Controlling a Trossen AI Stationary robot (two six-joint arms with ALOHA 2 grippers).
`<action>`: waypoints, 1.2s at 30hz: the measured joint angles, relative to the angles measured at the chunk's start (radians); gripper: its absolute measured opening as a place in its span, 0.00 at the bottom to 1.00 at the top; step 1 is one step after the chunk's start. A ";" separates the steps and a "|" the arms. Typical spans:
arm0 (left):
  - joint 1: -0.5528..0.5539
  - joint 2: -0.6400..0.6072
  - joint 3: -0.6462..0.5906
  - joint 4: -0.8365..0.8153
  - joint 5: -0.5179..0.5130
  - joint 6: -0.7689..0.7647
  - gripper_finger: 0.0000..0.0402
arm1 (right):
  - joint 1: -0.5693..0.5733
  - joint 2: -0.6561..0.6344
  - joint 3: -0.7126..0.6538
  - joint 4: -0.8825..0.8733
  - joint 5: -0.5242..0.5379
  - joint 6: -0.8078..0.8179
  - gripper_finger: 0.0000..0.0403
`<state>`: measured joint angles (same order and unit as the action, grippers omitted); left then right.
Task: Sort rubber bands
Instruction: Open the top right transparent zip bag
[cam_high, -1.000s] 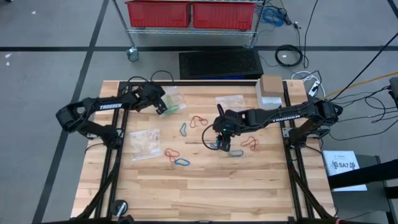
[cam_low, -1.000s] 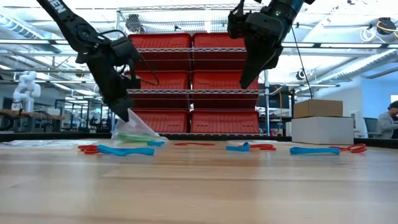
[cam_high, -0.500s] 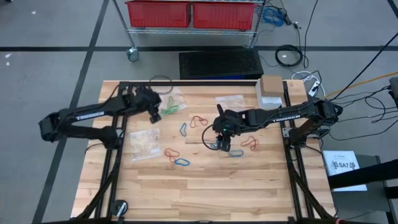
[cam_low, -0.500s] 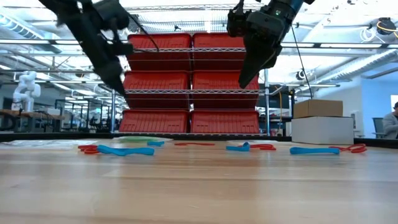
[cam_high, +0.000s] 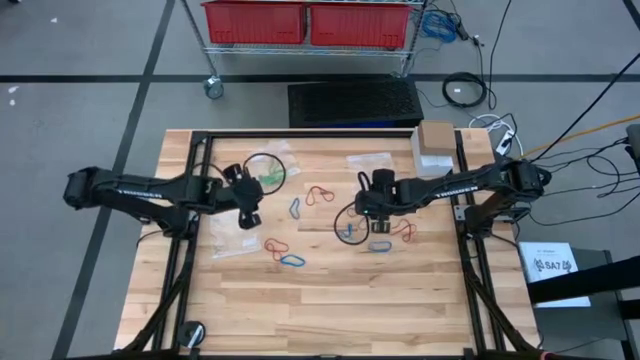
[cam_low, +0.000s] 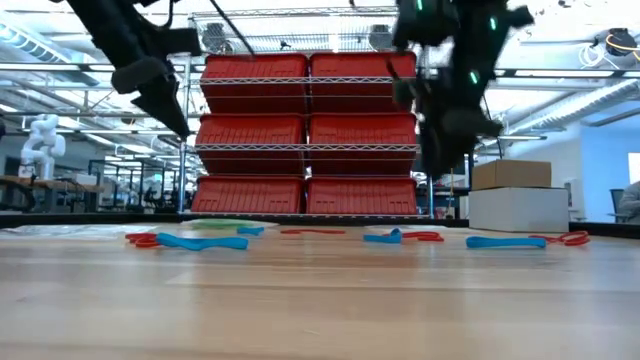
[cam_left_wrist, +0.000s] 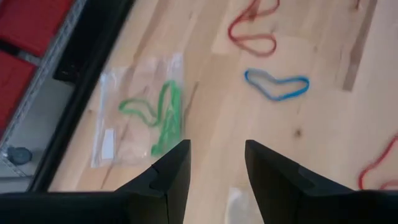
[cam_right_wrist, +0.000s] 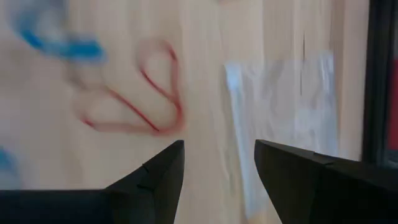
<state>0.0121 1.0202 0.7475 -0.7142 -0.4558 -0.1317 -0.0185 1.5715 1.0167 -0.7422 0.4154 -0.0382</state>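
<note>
Where wooden table (cam_high: 330, 300) ends, red bins (cam_low: 305, 135) shelved.

Robotics lab or workshop. Wooden worktable (cam_high: 330, 300) in black frame on grey taped floor; wire shelving (cam_low: 300, 120) with red bins (cam_low: 355, 195); loose cables (cam_high: 465, 90); small white robot (cam_low: 42, 135) on distant bench, exposed ceiling ducts (cam_low: 560, 100).

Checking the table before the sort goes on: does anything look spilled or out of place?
Nothing looks damaged. Red and blue rubber bands lie loose across the table's middle, unsorted. Green bands already sit in one clear bag. Both end effectors, left and right, hang open and empty.
</note>
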 joint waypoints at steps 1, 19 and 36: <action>-0.012 0.002 0.000 0.009 -0.015 -0.007 0.40 | -0.011 0.000 -0.036 0.027 0.022 -0.022 0.47; -0.046 0.008 0.000 0.100 -0.059 -0.016 0.40 | -0.106 0.001 -0.273 0.471 0.132 -0.340 0.47; -0.046 0.008 -0.001 0.106 -0.058 -0.011 0.40 | -0.099 0.130 -0.272 0.485 0.212 -0.332 0.35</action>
<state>-0.0334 1.0286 0.7464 -0.6086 -0.5140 -0.1427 -0.1178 1.7013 0.7451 -0.2573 0.6275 -0.3698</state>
